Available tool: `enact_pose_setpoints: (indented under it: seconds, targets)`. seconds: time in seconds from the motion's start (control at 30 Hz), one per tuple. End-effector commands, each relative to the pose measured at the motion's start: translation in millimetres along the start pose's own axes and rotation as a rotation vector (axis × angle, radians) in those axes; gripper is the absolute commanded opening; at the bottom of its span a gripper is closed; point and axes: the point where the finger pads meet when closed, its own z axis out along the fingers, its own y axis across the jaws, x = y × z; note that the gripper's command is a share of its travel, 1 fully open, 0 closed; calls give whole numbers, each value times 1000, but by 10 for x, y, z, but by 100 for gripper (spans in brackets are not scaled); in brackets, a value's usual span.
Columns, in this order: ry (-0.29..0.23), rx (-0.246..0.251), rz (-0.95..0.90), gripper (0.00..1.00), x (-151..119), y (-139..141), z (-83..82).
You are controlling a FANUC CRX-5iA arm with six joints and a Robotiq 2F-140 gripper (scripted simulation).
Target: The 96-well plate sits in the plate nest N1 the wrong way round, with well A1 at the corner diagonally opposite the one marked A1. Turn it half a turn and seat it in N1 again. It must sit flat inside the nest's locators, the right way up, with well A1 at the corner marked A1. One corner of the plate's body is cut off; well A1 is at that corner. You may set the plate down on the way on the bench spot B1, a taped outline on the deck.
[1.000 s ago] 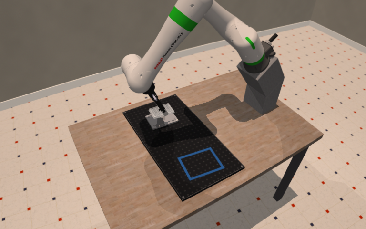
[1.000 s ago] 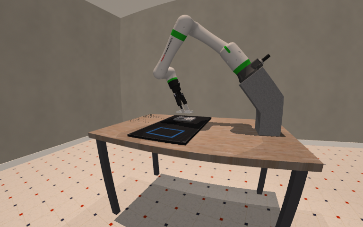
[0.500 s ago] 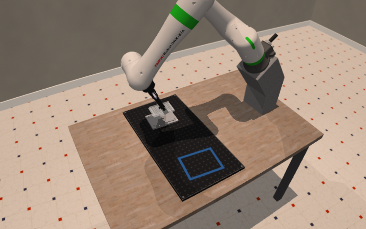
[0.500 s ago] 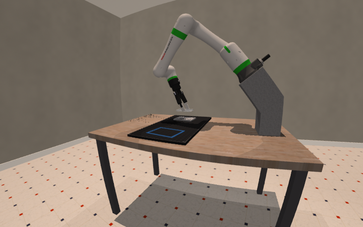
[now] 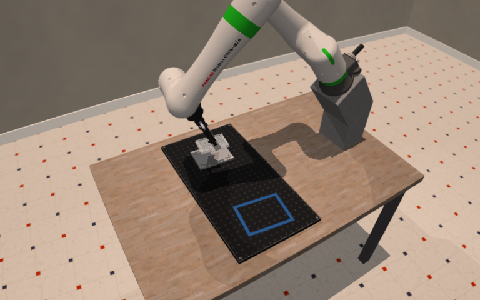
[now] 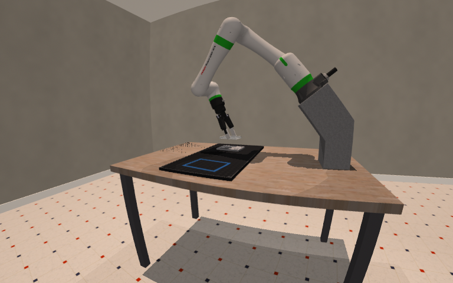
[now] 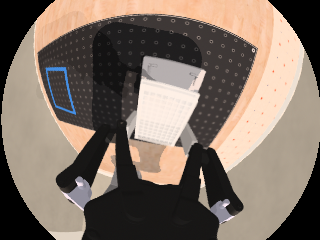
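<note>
Aloft over the deck, the black pincer (image 6: 229, 132) grips the clear 96-well plate (image 6: 229, 137) across its body, holding it in the air directly above the grey plate nest N1 (image 6: 230, 148), clear of the locators. From the wrist camera the plate (image 7: 164, 111) hangs between the two fingers, its white well grid facing up, with the nest (image 7: 175, 74) showing past its far edge at 12 o'clock. In the top view the plate (image 5: 212, 142) overlaps the nest (image 5: 213, 159) toward 12 o'clock. The blue taped bench spot B1 (image 5: 244, 218) lies well apart at about 5 o'clock on the black perforated deck (image 5: 212, 212), which rests on the wooden table (image 5: 141, 212). The white arm (image 5: 219, 60) arches back to its grey pedestal (image 5: 350, 120) at 2 o'clock.
</note>
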Motion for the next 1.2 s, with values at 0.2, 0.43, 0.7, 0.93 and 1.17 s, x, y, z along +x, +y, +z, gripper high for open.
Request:
enact_pose_setpoints:
  seconds: [0.2,0.43,0.7,0.93,1.17]
  targets:
    - [0,108,233,0,-33,-252,23]
    - [0,207,444,0,-63,-482,45]
    - [0,212,456,0,-89,-680,64]
    - [0,212,456,0,-120,-910,87]
    - [0,212,456,0,-150,-1140,109]
